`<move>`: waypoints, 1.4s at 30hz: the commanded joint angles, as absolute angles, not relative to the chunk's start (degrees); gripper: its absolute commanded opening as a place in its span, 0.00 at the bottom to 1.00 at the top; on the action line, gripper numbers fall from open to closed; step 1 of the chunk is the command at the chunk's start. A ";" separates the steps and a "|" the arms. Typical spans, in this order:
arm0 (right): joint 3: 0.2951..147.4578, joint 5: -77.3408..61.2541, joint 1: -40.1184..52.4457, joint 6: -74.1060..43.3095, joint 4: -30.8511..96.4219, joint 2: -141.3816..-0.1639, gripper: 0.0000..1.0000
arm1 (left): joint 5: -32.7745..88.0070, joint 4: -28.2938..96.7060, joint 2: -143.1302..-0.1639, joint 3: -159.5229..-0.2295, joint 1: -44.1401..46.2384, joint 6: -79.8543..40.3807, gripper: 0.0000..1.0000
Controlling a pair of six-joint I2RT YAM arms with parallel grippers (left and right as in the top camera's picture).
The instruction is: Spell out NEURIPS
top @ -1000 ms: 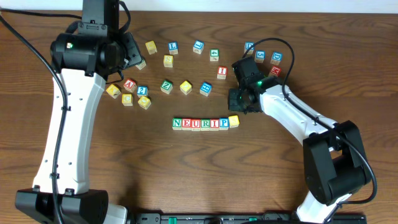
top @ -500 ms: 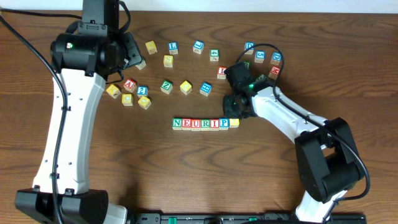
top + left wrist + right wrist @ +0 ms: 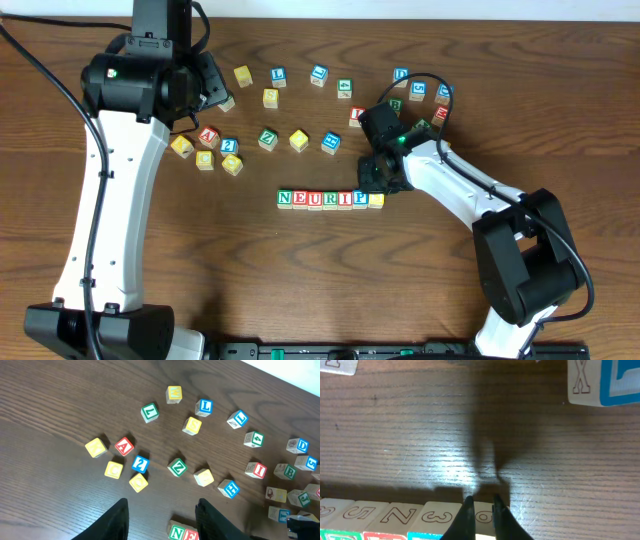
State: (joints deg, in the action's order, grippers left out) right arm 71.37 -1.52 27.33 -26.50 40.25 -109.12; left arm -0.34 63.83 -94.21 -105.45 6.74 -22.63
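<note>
Wooden table (image 3: 300, 270) bears seven NEURIPS cubes (image 3: 322, 199) in one row.

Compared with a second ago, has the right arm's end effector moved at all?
Yes. In the overhead view the right end effector has come left and toward the letter row, now at its yellow cube.

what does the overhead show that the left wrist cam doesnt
Only overhead: the full NEURIPS row, with the right gripper at its yellow end cube. Only left wrist: the left gripper seen from close, open and empty. Both: the row's N and E, plus loose cubes such as the red A cube and green Z cube.
</note>
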 commanded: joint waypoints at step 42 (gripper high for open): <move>72.60 -0.36 26.33 -28.27 46.94 -108.57 0.10 | -0.67 64.03 -94.35 -105.12 6.39 -22.28 0.43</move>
State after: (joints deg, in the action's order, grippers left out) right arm 72.66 -1.04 25.67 -27.59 47.11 -109.12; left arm -0.34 63.90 -94.21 -105.45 6.74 -22.63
